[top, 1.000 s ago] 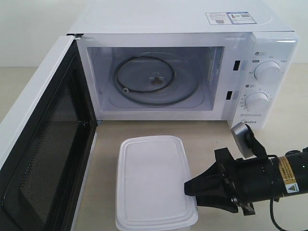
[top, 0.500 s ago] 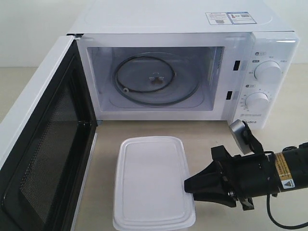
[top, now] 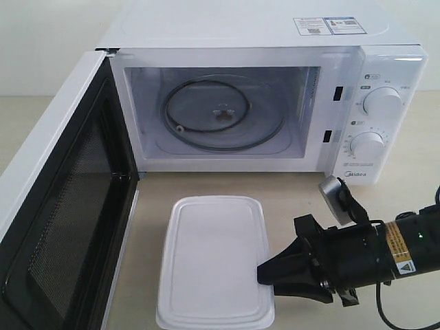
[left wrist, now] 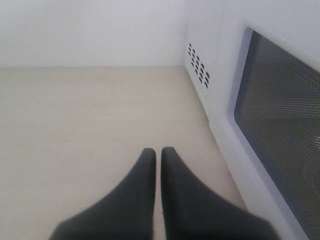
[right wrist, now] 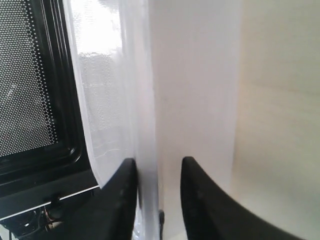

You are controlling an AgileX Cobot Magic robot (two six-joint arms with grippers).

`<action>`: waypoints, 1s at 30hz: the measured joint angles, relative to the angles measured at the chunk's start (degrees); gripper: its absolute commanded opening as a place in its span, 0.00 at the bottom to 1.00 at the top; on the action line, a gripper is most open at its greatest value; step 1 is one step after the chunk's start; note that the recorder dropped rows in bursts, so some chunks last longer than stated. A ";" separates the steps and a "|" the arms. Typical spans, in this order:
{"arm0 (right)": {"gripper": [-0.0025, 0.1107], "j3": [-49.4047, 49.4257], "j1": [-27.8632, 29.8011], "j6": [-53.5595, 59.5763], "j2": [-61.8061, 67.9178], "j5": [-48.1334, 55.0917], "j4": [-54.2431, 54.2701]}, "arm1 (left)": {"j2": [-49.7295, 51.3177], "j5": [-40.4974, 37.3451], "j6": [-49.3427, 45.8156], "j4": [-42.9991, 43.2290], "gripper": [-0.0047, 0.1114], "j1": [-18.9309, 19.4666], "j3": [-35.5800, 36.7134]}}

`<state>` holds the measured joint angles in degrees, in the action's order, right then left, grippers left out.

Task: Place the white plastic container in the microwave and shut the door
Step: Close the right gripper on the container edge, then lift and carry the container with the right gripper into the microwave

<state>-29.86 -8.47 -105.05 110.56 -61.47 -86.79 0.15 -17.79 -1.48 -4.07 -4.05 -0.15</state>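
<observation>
The door (top: pixel 62 206) is standing wide open, on the far side of the white plastic container (top: pixel 214 261) from the right tool (top: pixel 263 276). Only the left wrist view is showing the door's outer face. There the left tool (left wrist: pixel 156 151) is hovering over bare counter (left wrist: pixel 75 115), holding nothing, with its fingers nearly touching. The mesh window (left wrist: pixel 285 115) is close beside it and a patch of vent holes (left wrist: pixel 198 64) is ahead of it.

The container is lying lidded on the counter in front of the open microwave (top: pixel 240 27), outside the cavity. The right tool is pinching it at its near right edge. The right wrist view is showing the jaws at a narrow gap, with the box's rim between them. The door's black inner frame is lying beyond the box in that view.

Well ahead of the right tool, the glass turntable (top: pixel 220 113) is sitting bare in the cavity. Nothing is standing between it and the box.

Beyond the tool's arm, the panel is reading "Midea" (top: pixel 355 175) under two round dials (top: pixel 383 102). The stickers (top: pixel 328 25) on the microwave's top are too small to read. A yellow label (top: pixel 402 251) on the arm is also illegible.
</observation>
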 measured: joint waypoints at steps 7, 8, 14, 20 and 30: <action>0.02 -0.07 -0.10 0.92 0.00 -0.54 0.00 | 0.00 0.00 0.00 0.00 0.08 0.00 0.00; 0.02 -0.07 -0.10 1.24 0.00 -0.54 0.00 | 0.00 0.00 0.00 0.00 0.08 0.00 0.00; 0.02 -0.07 -0.10 3.77 0.00 -0.54 0.22 | 0.00 0.00 0.00 0.00 0.08 0.00 0.00; 0.02 -0.07 -0.10 4.83 -1.09 0.15 0.55 | 0.00 0.00 0.00 0.00 0.08 0.00 0.00; 0.02 0.03 -0.10 5.48 -8.54 2.04 5.11 | 0.00 0.00 0.00 0.00 0.08 0.00 0.00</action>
<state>-29.83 -8.57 -99.57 102.01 -59.43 -81.68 0.15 -17.79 -1.48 -4.07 -4.05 -0.15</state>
